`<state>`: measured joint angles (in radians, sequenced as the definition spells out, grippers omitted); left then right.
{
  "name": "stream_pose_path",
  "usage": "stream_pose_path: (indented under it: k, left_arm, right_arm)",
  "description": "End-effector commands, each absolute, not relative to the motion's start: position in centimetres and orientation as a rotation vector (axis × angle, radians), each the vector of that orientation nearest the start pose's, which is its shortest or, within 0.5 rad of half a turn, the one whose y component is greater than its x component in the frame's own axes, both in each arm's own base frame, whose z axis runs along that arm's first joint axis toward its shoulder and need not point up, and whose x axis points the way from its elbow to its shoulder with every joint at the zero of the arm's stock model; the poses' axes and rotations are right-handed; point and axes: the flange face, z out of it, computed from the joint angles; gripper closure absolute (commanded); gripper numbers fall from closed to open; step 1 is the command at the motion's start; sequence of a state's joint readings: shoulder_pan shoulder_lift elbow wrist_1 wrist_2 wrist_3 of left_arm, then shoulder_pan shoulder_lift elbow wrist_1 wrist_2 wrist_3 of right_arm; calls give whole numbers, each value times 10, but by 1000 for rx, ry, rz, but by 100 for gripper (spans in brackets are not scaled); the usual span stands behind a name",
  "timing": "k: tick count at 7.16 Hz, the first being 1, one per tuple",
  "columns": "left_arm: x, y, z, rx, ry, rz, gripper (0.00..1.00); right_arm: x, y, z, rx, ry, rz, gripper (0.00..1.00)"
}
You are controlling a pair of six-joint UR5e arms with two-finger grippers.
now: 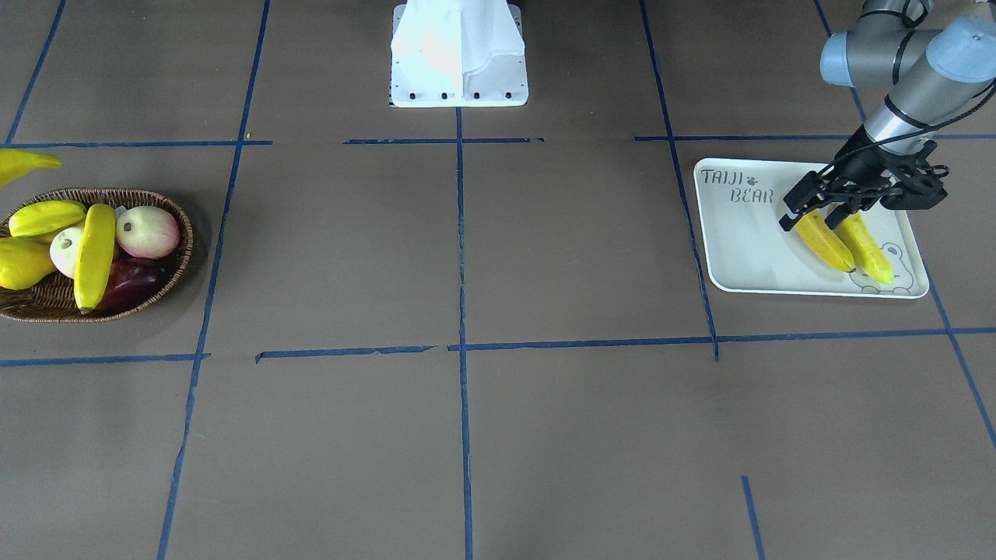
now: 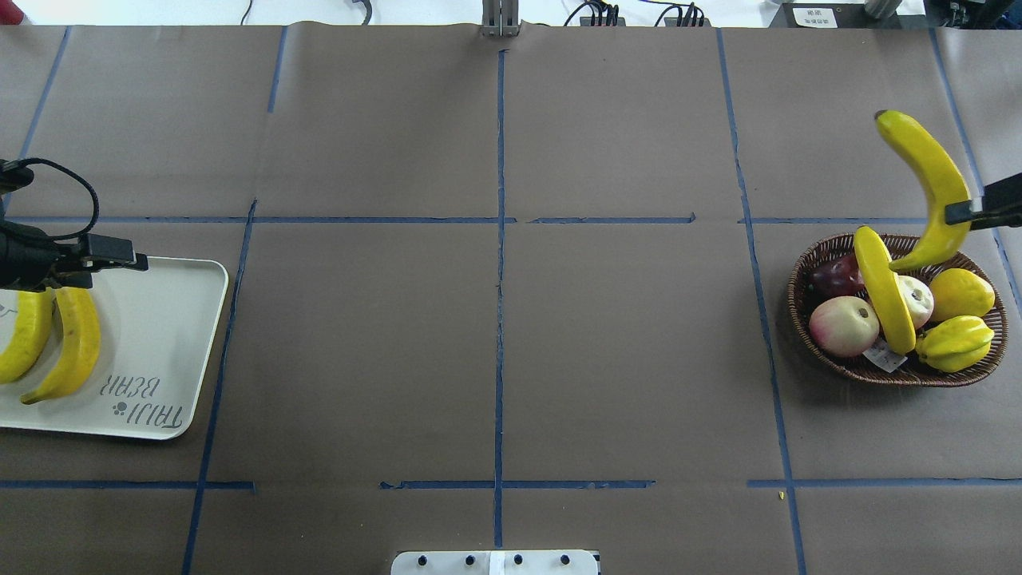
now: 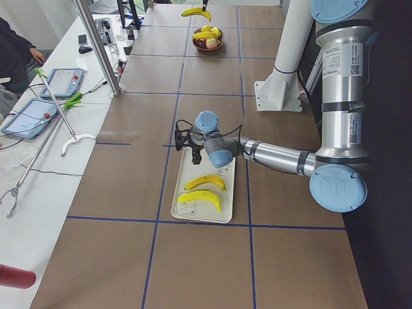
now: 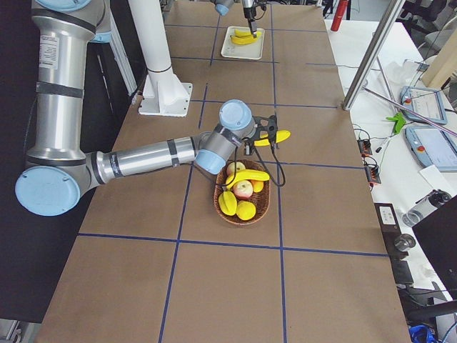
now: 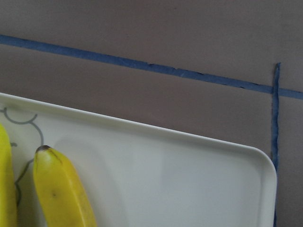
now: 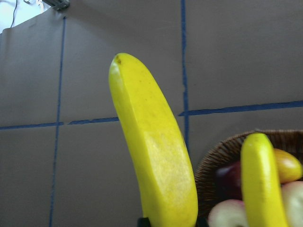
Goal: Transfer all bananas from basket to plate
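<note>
My right gripper (image 2: 956, 215) is shut on a banana (image 2: 926, 180) and holds it in the air above the far edge of the wicker basket (image 2: 894, 374). This banana fills the right wrist view (image 6: 156, 156) and shows at the left edge of the front view (image 1: 23, 165). One more banana (image 2: 883, 287) lies across the fruit in the basket. Two bananas (image 2: 70, 343) (image 2: 22, 335) lie side by side on the white plate (image 2: 160, 319). My left gripper (image 1: 809, 222) is open, low over their upper ends, holding nothing.
The basket also holds a pink-white round fruit (image 2: 843, 326), a lemon-like fruit (image 2: 960, 294), a ridged yellow-green fruit (image 2: 955, 343) and a dark red fruit (image 2: 834, 275). The robot's white base (image 1: 459, 70) stands at the table's middle edge. Brown table with blue tape lines lies between basket and plate.
</note>
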<state>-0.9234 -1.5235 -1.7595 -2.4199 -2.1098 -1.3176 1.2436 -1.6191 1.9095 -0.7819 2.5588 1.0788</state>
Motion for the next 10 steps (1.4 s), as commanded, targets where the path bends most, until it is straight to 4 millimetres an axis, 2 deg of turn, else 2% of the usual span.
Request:
stream_pose_path:
  k: [1,3,4,5,6,7,8,9,10]
  left_arm:
    - [257,-465,424,26,1225,-415,1]
    - [276,-487,346,-46,1347,-533,0]
    - [300,-504,283,-153,1432,-637,0]
    - [327,-501,244,-228,1472,-654,1]
    - [333,-503,222,-253,1499,-671,1]
    - [351,-500,216,-273,1497,-660,1]
    - [376,-503,197,-269,1515,-687,1]
    - [392,-502,188,-279,1522,-712,1]
    - [392,-497,180,-283,1536,-704,1]
  right_arm:
    - [-199,-462,319,123,-1387,75,100]
    - [-282,-444,271,136,-1423,97,100]
    - [-322,-426,259,148,-1431,72,100]
    - [-349,-420,242,175,-1423,83,100]
    - [-369,-414,217,166,-1399,89,100]
    - [-388,-394,188,179,-1378,96,100]
    - [-415,-366,164,201,-1362,96,100]
    - [-429,-359,147,208,-1344,102,100]
    - [-434,-356,144,212,-1339,104,100]
